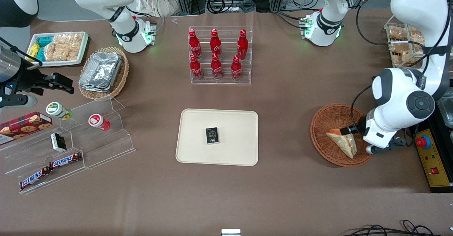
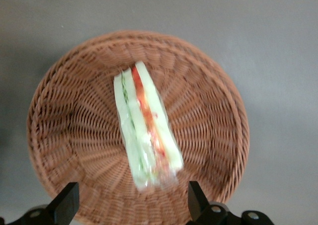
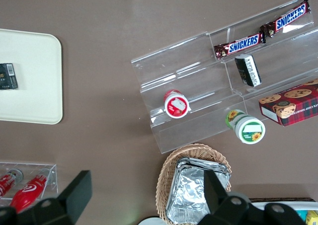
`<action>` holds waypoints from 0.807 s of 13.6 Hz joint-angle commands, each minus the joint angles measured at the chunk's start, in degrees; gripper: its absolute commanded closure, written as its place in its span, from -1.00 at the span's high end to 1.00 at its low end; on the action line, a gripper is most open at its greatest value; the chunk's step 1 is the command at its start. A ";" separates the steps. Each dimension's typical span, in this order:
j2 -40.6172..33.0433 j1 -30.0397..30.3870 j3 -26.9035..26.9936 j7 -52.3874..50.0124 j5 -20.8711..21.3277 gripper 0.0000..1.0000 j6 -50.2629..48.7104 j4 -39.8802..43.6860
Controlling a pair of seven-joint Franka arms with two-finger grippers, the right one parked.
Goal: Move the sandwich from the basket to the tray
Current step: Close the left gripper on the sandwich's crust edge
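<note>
The sandwich (image 1: 342, 142) (image 2: 146, 130), a wrapped wedge of white bread with red and green filling showing along its edge, lies in the round reddish-brown wicker basket (image 1: 320, 122) (image 2: 64, 111) toward the working arm's end of the table. My gripper (image 1: 348, 131) (image 2: 131, 203) hangs well above the basket, open. Its two fingers stand wide apart, still well above the sandwich, without touching it. The cream tray (image 1: 198, 153) (image 3: 30, 91) lies at the middle of the table, apart from the basket.
A small black box (image 1: 212, 136) lies on the tray. A clear rack of red cola bottles (image 1: 219, 55) stands farther from the front camera than the tray. A yellow control box with a red button (image 1: 426, 151) sits beside the basket. Clear snack shelves (image 1: 70, 147) stand toward the parked arm's end.
</note>
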 commanded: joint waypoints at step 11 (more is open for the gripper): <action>4.20 1.03 -0.33 -9.74 -1.08 0.45 17.58 -7.09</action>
